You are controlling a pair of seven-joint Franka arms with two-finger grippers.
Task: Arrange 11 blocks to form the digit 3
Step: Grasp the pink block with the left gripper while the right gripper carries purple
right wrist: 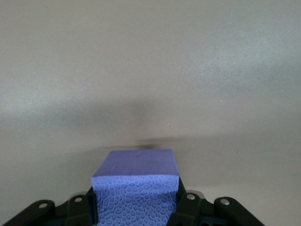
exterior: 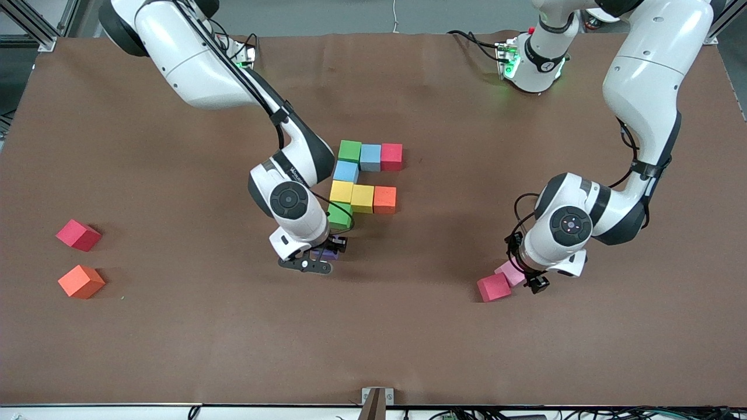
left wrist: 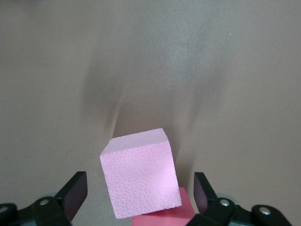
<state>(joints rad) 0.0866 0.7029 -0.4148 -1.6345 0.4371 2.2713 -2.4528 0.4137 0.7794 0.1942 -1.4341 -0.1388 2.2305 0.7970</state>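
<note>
Eight blocks lie touching in a partial figure: a green [exterior: 349,151], blue [exterior: 370,157], red [exterior: 391,156] bar, a blue block [exterior: 345,171], a yellow [exterior: 341,191], yellow [exterior: 362,198], orange [exterior: 384,199] bar, and a green block [exterior: 339,215]. My right gripper [exterior: 327,252] [right wrist: 135,207] is shut on a purple block [right wrist: 136,186], low over the table next to that last green block. My left gripper [exterior: 520,276] [left wrist: 140,193] is open, its fingers on either side of a pink block [exterior: 509,272] [left wrist: 141,181] that touches a red block [exterior: 494,287] [left wrist: 164,217].
A loose red block [exterior: 78,235] and an orange block [exterior: 81,282] lie at the right arm's end of the brown table [exterior: 233,350]. The right arm's forearm hangs over the table beside the figure.
</note>
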